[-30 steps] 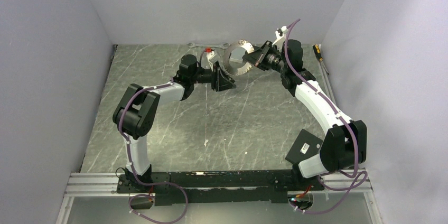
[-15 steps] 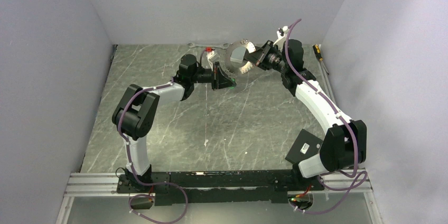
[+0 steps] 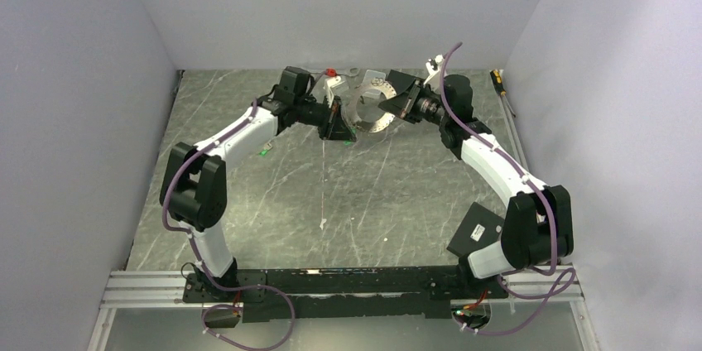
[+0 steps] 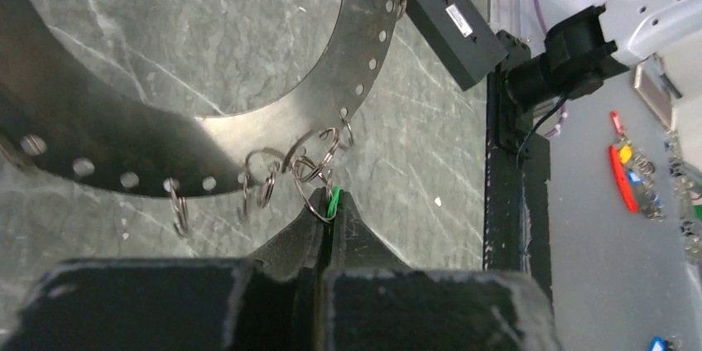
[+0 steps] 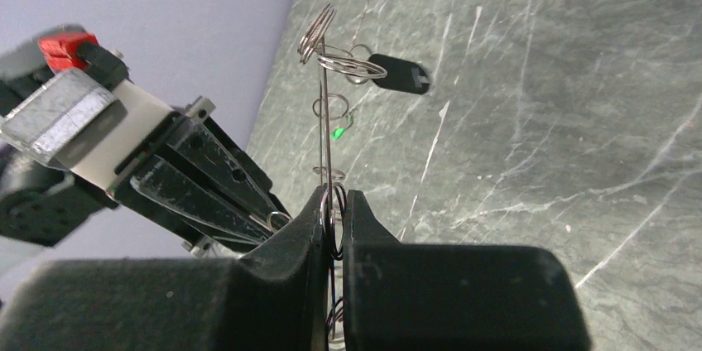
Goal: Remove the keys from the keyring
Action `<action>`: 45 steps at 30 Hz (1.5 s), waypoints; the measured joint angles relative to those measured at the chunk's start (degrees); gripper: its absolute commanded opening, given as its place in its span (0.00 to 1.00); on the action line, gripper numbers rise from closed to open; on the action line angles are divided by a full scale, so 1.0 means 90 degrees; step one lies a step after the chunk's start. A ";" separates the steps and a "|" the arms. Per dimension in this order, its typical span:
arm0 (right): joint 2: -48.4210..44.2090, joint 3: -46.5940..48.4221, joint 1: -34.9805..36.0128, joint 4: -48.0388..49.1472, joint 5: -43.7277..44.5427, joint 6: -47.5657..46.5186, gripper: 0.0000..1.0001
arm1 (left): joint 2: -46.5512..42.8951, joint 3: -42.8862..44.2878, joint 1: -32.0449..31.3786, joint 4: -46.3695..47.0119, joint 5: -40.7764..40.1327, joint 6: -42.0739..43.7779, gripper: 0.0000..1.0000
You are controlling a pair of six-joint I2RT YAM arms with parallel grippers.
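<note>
The keyring here is a flat grey metal ring plate [image 3: 377,126] with holes round its rim and several small split rings [image 4: 319,173] hanging from it. It is held up over the far middle of the table. My left gripper [image 3: 338,129] is shut on a green-headed key [image 4: 333,200] that hangs on one split ring under the plate [image 4: 364,53]. My right gripper [image 3: 383,103] is shut on the plate's edge [image 5: 324,119], seen edge-on between its fingertips [image 5: 334,202]. A black-headed key [image 5: 397,74] hangs from a ring at the plate's far end. Another green key [image 3: 266,150] lies on the table.
A black box [image 3: 478,231] lies on the table near the right arm's base and also shows in the left wrist view [image 4: 451,24]. A screwdriver [image 3: 497,78] lies at the far right edge. Walls close in the back and both sides.
The left arm has swung up and back, its elbow now further left. Both grippers and the plate have shifted a little toward the near side. A green key now shows on the table where the arm was.
</note>
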 measured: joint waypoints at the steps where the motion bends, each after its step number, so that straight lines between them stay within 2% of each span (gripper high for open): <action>1: 0.0000 -0.0049 0.0000 0.0063 -0.0114 -0.0046 0.09 | 0.0000 0.0226 -0.0017 -0.0508 -0.0058 0.0282 0.00; 10: -0.0036 -0.0850 -0.0202 0.0561 -0.1081 -0.0617 0.38 | 0.0204 0.1683 -0.0095 -0.3359 -0.0631 0.2237 0.00; 14: -0.0032 -0.1120 -0.0340 0.0512 -0.1532 -0.0918 0.49 | 0.0408 0.2251 -0.0143 -0.4192 -0.0843 0.2800 0.00; 19: -0.0005 -0.1178 -0.0435 0.0199 -0.1875 -0.1440 0.65 | 0.0629 0.2494 -0.0221 -0.4830 -0.1042 0.3172 0.00; 25: 0.0357 -0.1168 -0.0520 -0.0804 -0.2118 -0.2351 0.76 | 0.0967 0.2407 -0.0379 -0.5163 -0.1115 0.3393 0.00; 32: 0.0804 -0.1158 -0.0743 -0.2276 -0.2378 -0.3759 0.91 | 0.1807 0.2120 -0.0435 -0.5367 -0.1112 0.3609 0.00; 35: 0.0964 -0.1018 -0.0792 -0.3096 -0.2402 -0.4660 0.93 | 0.2021 0.2067 -0.0432 -0.5450 -0.1180 0.3679 0.00; 40: 0.0809 -0.1042 -0.0828 -0.3580 -0.2348 -0.5700 0.89 | 0.2035 0.2047 -0.0430 -0.5586 -0.1129 0.3699 0.00; 42: 0.0420 -0.1282 -0.0852 -0.3271 -0.2363 -0.5795 0.81 | 0.2035 0.2047 -0.0435 -0.5666 -0.1083 0.3699 0.00; 45: -0.0493 -0.1824 -0.0826 -0.2193 -0.2518 -0.5571 0.68 | 0.2035 0.2047 -0.0440 -0.5799 -0.0918 0.3694 0.00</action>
